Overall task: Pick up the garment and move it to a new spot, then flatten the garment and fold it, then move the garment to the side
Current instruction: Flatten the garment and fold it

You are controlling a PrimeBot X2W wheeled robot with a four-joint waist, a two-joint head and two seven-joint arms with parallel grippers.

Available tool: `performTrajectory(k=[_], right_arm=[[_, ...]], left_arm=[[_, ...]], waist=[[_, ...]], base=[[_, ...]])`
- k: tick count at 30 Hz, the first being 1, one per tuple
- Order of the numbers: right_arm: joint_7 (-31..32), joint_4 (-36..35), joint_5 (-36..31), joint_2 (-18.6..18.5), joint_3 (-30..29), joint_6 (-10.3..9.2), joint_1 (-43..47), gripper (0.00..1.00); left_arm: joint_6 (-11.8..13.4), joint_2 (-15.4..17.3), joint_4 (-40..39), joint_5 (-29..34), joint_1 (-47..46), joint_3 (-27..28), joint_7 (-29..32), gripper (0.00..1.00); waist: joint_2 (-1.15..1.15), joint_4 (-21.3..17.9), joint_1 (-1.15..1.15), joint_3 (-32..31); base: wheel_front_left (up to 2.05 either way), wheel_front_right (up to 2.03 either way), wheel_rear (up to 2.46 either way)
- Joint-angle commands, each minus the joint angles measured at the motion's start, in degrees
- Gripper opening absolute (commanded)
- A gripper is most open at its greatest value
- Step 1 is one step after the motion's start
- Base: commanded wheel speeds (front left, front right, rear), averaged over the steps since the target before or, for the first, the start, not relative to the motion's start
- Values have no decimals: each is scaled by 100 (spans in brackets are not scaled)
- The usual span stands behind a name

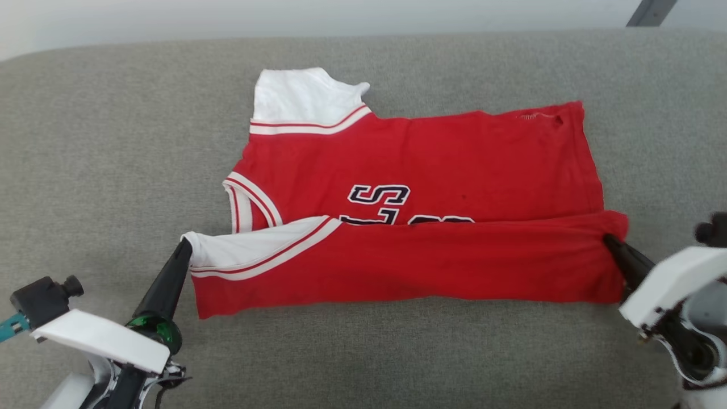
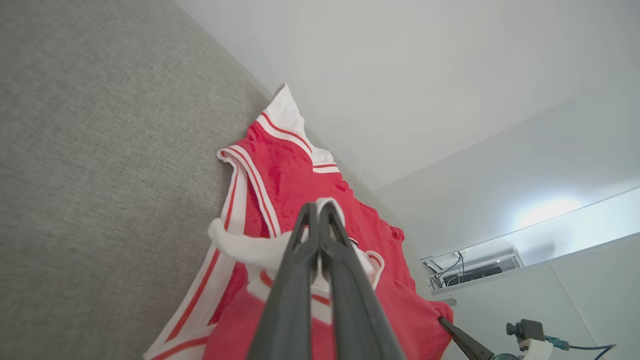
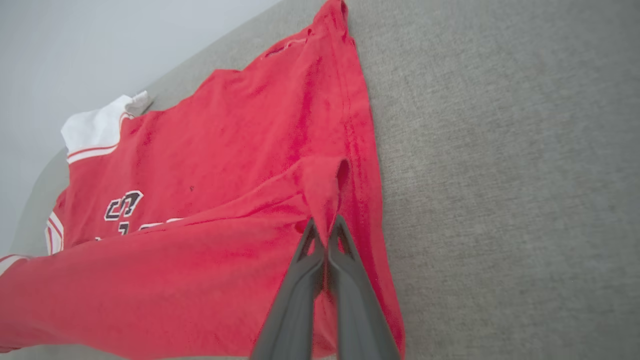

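Head view: red shirt [image 1: 420, 170] lies crosswise on the grey cloth-covered bench [image 1: 113, 142], collar end toward the robot's left, hem toward its right. The near long edge is turned over onto the body, a first lengthwise fold that hides the lower half of the black letters [image 1: 379, 195]. Left claw [image 1: 183, 245] is clamped tight on the tip of the near white sleeve [image 1: 244, 250]; the left wrist view has its fingers [image 2: 295, 280] pressed together with white cloth bunched between them. Right claw [image 1: 609, 238] is likewise closed, on a small peak of red cloth at the near hem corner [image 1: 618, 226]; the right wrist view shows that pinch rising just past the fingertips. Cannot tell how many layers it has caught. Risks, as I judge them: both holds are thin, so a quick pull could slip the cloth free and drop the fold short. The sleeve is a loose flap, so the left claw may move sleeve and not shoulder, leaving that end crooked. The claws are well apart; uneven travel would skew the fold line. Pulling outward too hard would drag the whole shirt across the bench and wrinkle the flat part. On letting go, bunched cloth may cling and lift the edge. The far sleeve [image 1: 301, 99] sticks out unfolded.
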Motion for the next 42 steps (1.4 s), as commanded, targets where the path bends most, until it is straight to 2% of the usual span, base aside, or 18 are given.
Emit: performTrajectory(k=[1, 8, 11, 13, 14, 15, 16, 17, 18, 19, 20, 26, 29, 32, 34, 37, 39, 42], right_arm=[[-112, 195, -48, -32, 91, -2, -142, 0], [-618, 912, -46, -126, 329, -2, -445, 0], [-797, 1169, -7, -148, 403, -2, -526, 0], [-887, 1303, 21, -162, 479, -2, -574, 0], [-921, 1359, 31, -174, 517, -2, -586, 0], [-967, 1401, 55, -187, 553, -2, -606, 0], [-1011, 1431, 65, -214, 602, -2, -618, 8], [-1074, 1451, 64, -244, 645, -2, -620, 42], [-1074, 1451, 64, -244, 645, -2, -620, 42], [-1143, 1471, 72, -277, 661, -2, -610, 84], [-1205, 1472, 64, -315, 692, -2, -592, 100], [-1444, 1197, 106, -482, 714, -2, -425, 100], [-1481, 899, 106, -526, 680, -2, -340, 100], [-1425, 565, 36, -568, 640, -2, -281, 100], [-1385, 352, -17, -549, 592, -2, -254, 100], [-1301, 82, -74, -490, 515, -2, -236, 100], [-1241, -44, -106, -435, 488, -2, -270, 100], [-1205, -125, -154, -347, 451, -2, -352, 100]], left_arm=[[14, 14, 191, 29, -153, -41, -1, 0], [14, -169, 872, -33, -629, -331, 38, 0], [14, -210, 1132, 38, -737, -426, -43, 5], [14, -195, 1269, 118, -801, -552, -59, 0], [14, -196, 1312, 126, -827, -599, -83, 1], [14, -176, 1361, 162, -853, -654, -87, 6], [14, -152, 1404, 213, -876, -712, -105, 18], [14, -141, 1445, 248, -897, -757, -135, 43], [14, -141, 1445, 248, -897, -757, -135, 43], [14, -107, 1469, 329, -932, -804, -157, 96], [14, -78, 1469, 363, -963, -871, -185, 100], [14, 456, 1378, 1055, -1167, -1182, -298, 100], [14, 851, 1275, 1440, -1288, -1336, -306, 100], [14, 1365, 1074, 1761, -1474, -1564, 7, 100], [14, 1639, 896, 1704, -1559, -1690, 443, 100], [14, 2002, 590, 1439, -1663, -1977, 1507, 100], [14, 2159, 325, 1141, -1757, -2140, 2252, 100], [14, 2219, 154, 563, -1803, -2260, 3018, 100]], waist=[[0, -39, 0, 87], [0, -11, 0, 304], [0, -30, 0, 330], [0, -48, 0, 322], [0, -55, 0, 311], [0, -60, 0, 295], [0, -62, 0, 276], [0, -59, 0, 251], [0, -59, 0, 251], [0, -53, 0, 223], [0, -46, 0, 195], [0, 19, 0, 31], [0, 50, 0, -26], [0, 61, 0, -38], [0, 61, 0, -36], [0, 54, 0, -16], [0, 18, 0, 12], [0, -61, 0, 75]], base=[[0, 0, 0], [0, 0, 0], [0, 0, 0], [0, 0, 0], [0, 0, 0], [0, 0, 0], [0, 0, 0], [0, 0, 0], [0, 0, 0], [0, 0, 0], [0, 0, 0], [0, 0, 0], [0, 0, 0], [0, 0, 0], [0, 0, 0], [0, 0, 0], [0, 0, 0], [0, 0, 0]])
